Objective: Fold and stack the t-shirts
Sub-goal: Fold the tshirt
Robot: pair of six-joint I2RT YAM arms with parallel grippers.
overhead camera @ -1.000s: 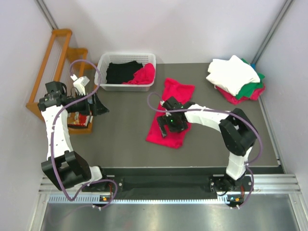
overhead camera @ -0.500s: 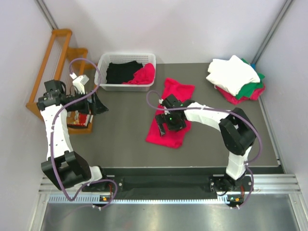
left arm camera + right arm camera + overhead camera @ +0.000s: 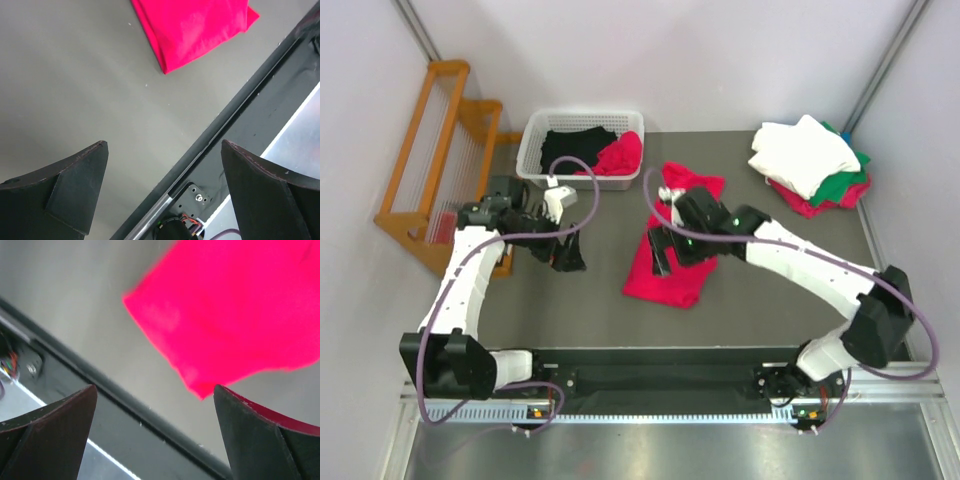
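Crimson t-shirt (image 3: 672, 250) runs lengthwise away from me; my right gripper (image 3: 660, 252), jaws spread empty, hovers over it, left gripper (image 3: 568, 258) likewise released, farther off.

Crimson t-shirt (image 3: 235, 310) corner lies on grey table (image 3: 90, 285); pincer (image 3: 155, 435) spread wide.

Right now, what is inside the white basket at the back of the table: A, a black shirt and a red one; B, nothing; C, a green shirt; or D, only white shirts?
A: the basket holds a black shirt beside a red shirt.
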